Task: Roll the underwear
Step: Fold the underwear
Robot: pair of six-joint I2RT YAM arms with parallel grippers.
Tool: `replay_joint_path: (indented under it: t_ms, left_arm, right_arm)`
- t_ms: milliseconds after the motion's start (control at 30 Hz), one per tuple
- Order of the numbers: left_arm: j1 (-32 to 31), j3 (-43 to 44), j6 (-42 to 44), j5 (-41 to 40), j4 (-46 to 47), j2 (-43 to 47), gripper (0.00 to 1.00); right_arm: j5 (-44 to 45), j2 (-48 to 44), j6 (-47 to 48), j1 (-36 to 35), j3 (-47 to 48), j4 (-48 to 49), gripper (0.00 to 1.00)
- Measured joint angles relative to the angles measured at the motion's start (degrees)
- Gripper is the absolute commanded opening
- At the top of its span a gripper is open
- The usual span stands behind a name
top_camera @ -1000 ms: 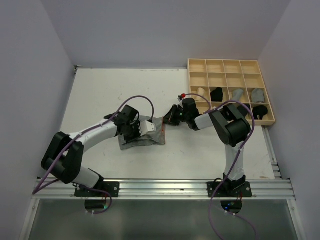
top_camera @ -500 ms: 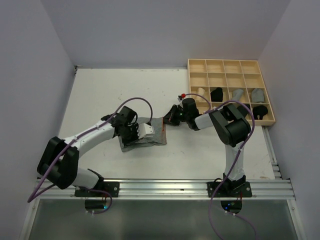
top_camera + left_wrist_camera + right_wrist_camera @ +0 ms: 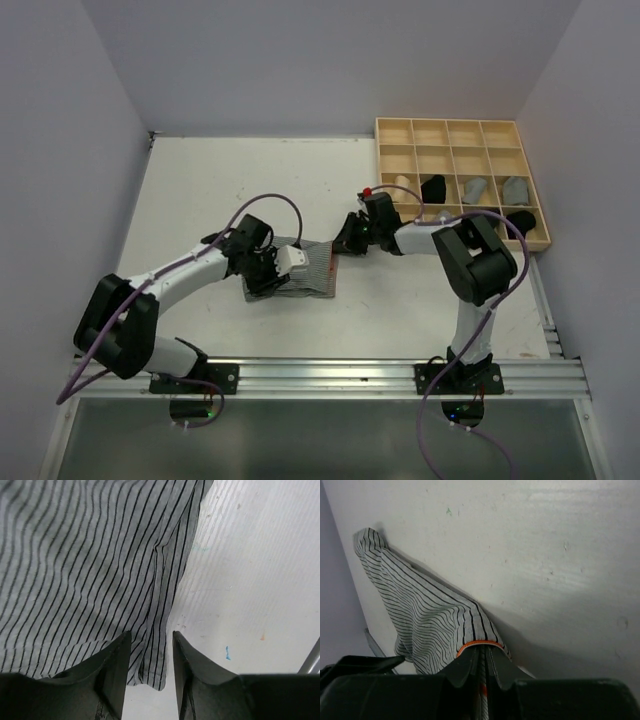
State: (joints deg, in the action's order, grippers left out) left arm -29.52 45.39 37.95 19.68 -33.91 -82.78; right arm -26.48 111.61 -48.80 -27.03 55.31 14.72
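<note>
My left jaws just parted off the grey black-striped cloth underwear [image 3: 75, 555]; right jaws pinch its orange hem; I'd regrip.

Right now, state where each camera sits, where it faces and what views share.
Top: above, behind the robot, looking down on table, tray, left arm, right arm.
Left wrist: looks down past the open left gripper onto the striped underwear.
Right wrist: low, looking along the table; right gripper pinches the underwear's orange edge.
All three share the underwear.
</note>
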Motion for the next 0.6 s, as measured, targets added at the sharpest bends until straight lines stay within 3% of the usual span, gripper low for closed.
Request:
replay_joint_path:
  t_ms: [300, 467, 600]
  left_arm:
    - [1.5, 2.8, -5.6, 2.6, 0.8, 11.3, 0.48]
    - [2.6, 3.2, -8.6, 2.1, 4.7, 11.3, 0.49]
    - [3.9, 0.9, -11.2, 1.1, 9.3, 9.6, 0.48]
  right_arm:
    - [4.1, -5.0, 10.3, -0.2, 6.3, -21.1, 0.18]
    - [5.1, -9.9, 12.0, -0.2, 6.2, -27.1, 0.13]
    - [5.0, -17.5, 9.6, -0.7, 2.1, -26.7, 0.14]
